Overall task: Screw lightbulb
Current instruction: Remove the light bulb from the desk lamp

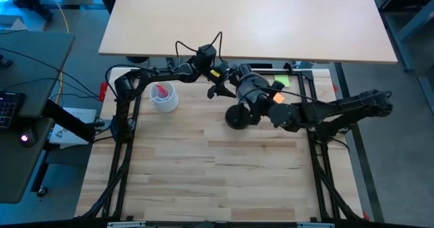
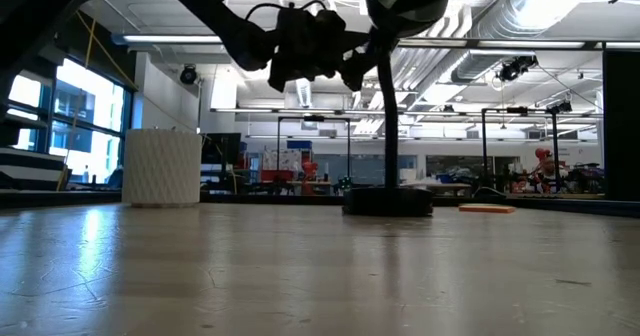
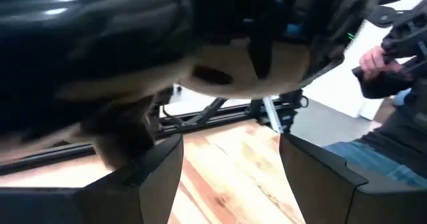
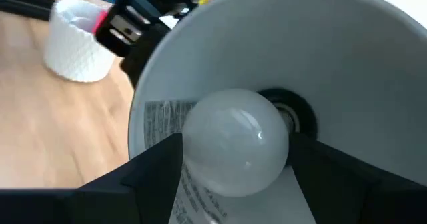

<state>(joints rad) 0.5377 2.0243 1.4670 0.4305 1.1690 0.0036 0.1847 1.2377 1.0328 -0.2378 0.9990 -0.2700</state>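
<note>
Inside the lamp shade [image 4: 320, 57], against its white inner wall, sits the lightbulb [image 4: 233, 141], base toward the dark socket [image 4: 288, 112] at the back of the shade. Right gripper [image 4: 235, 177] is closed around the bulb: one dark finger on each side of the frosted globe, both touching it, spread wide to the bulb's width. A printed label [image 4: 163, 117] is stuck to the inner wall just beside the bulb.

The lamp [image 1: 249, 92] stands on its round black base [image 1: 237, 117], with the stem rising to the shade. Right gripper [image 1: 271, 104] comes in at the shade from the side away from the white cup [image 1: 163, 98].

Left gripper [image 1: 218, 87] is at the outside of the shade, on the cup side. Its fingers [image 3: 157, 161] stand apart with the dark shell of the shade just above them; contact with the shade cannot be told.

White cup with pink items stands on the table [image 1: 203, 174], well apart from the lamp base.
</note>
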